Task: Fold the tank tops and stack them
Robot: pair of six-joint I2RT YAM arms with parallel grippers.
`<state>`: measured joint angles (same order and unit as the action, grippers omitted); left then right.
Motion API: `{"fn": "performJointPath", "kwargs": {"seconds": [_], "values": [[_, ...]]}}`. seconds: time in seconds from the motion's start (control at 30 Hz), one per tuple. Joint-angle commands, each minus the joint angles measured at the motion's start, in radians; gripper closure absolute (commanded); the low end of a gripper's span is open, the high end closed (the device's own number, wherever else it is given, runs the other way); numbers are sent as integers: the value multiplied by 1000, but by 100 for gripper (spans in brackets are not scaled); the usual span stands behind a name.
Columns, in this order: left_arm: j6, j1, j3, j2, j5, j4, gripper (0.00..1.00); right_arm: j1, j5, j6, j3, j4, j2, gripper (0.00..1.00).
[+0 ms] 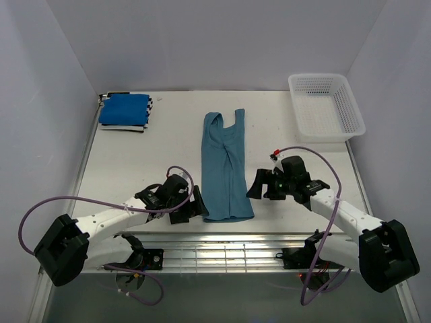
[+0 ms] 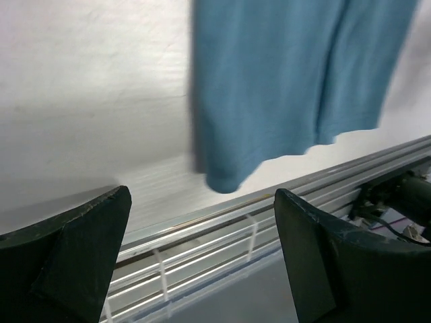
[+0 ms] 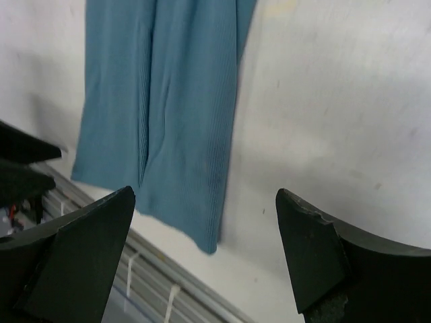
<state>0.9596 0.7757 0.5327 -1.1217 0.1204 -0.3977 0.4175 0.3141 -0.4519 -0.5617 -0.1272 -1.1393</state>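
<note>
A muted teal-blue tank top (image 1: 225,168) lies folded lengthwise in the middle of the table, straps at the far end, hem near the front edge. It shows in the left wrist view (image 2: 289,81) and the right wrist view (image 3: 165,114). A folded royal blue top (image 1: 124,109) rests on a folded black-and-white striped top (image 1: 145,126) at the far left. My left gripper (image 1: 195,207) is open and empty just left of the teal hem. My right gripper (image 1: 259,185) is open and empty just right of the teal top.
A white mesh basket (image 1: 326,105) stands at the far right. A metal rail frame (image 1: 222,252) runs along the table's front edge, between the arm bases. White walls enclose the table on three sides.
</note>
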Motion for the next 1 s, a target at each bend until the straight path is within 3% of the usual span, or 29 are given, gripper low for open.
{"fn": "performJointPath", "kwargs": {"seconds": [0.0,0.2,0.27,0.43,0.47,0.67,0.8,0.87,0.97], "values": [[54,5,-56,-1,28,17,2,47,26,-67,57,-40,101,8],[65,7,-76,-96,56,125,2,112,23,-149,175,-34,107,0],[64,5,-79,-127,67,158,4,128,19,-160,207,-26,90,7],[77,8,-94,-167,91,203,26,156,-20,-168,229,6,32,18],[79,10,-94,-179,91,206,34,159,-15,-171,235,23,21,20],[85,16,-97,-194,96,217,76,193,-17,-205,233,38,1,63],[99,17,-103,-188,93,220,100,196,-21,-212,240,0,27,81],[103,20,-112,-178,102,220,100,198,-14,-217,241,-17,55,88],[113,28,-119,-145,114,221,100,202,6,-226,240,-25,104,92]]}}
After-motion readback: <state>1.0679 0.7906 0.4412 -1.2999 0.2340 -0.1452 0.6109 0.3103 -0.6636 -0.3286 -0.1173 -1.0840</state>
